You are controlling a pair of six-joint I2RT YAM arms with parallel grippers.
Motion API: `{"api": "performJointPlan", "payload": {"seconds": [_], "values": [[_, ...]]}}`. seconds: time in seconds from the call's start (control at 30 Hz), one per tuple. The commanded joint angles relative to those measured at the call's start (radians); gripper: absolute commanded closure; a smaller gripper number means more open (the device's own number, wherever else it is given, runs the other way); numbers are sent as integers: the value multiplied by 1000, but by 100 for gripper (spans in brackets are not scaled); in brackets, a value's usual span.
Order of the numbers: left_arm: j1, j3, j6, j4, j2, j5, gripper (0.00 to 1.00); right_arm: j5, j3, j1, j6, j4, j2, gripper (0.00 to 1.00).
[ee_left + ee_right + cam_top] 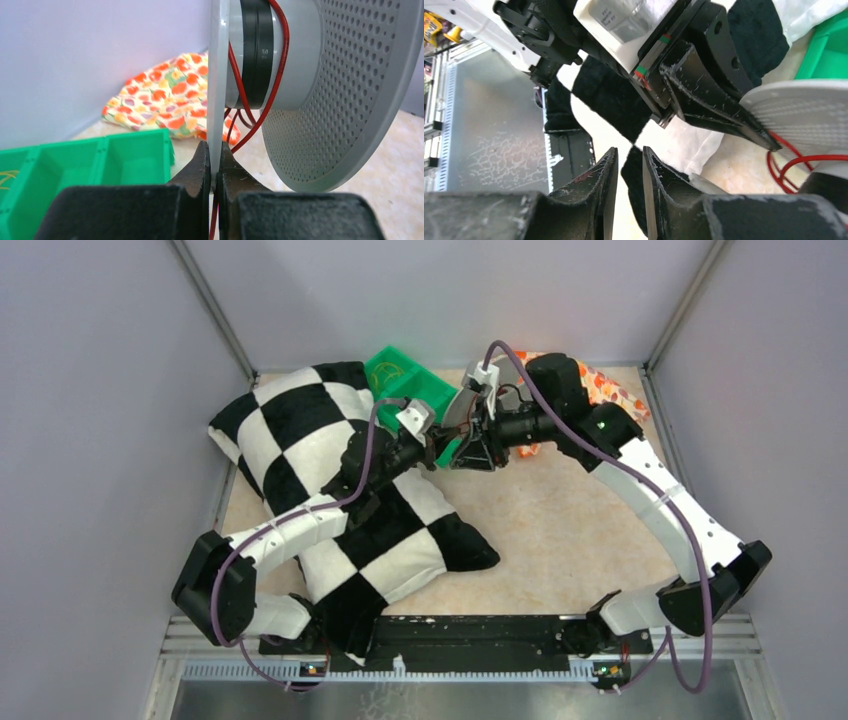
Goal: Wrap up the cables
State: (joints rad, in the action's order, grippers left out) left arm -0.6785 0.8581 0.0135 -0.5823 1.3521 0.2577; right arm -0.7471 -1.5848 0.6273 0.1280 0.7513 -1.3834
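Observation:
A grey spool (pixel 462 420) with perforated flanges (pixel 345 90) hangs in the air between both grippers. The thin red cable (pixel 274 80) is wound loosely round its hub, and loops hang below it (pixel 785 162). My left gripper (pixel 213 150) is shut on the edge of the spool's thin flange (pixel 218 75), and a strand of the cable runs down between its fingers. My right gripper (pixel 630 156) is just in front of the spool, its jaws a narrow gap apart with nothing in them. The left gripper's fingers (pixel 719 105) pinching the flange (pixel 804 107) show in the right wrist view.
A black-and-white checkered pillow (pixel 330 470) lies under my left arm. A green compartment bin (pixel 405 380) stands left of the spool, also in the left wrist view (pixel 75 165). A floral cloth (pixel 608 390) lies at the back right. Walls close in on three sides.

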Motion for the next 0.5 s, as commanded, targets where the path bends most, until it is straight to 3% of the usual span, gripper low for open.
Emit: {"api": "performJointPlan", "payload": {"seconds": [0.0,0.07,0.13,0.23,0.33,0.47], "values": [[0,8,0,-272,-50,-40,100,-63,-78,11,-51,-66,45,74],[0,11,-6,-270,-49,-51,100,-6,-83,10,-78,-113,83,67],[0,17,-6,-257,-52,-61,100,144,-62,9,-116,-172,146,46],[0,45,-6,-205,-59,-95,100,410,1,-11,-190,-269,245,23],[-2,88,-6,-101,-66,-107,100,585,116,-90,-296,-388,359,10],[-1,84,6,-81,-94,-140,100,699,235,-230,-434,-447,462,4]]}}
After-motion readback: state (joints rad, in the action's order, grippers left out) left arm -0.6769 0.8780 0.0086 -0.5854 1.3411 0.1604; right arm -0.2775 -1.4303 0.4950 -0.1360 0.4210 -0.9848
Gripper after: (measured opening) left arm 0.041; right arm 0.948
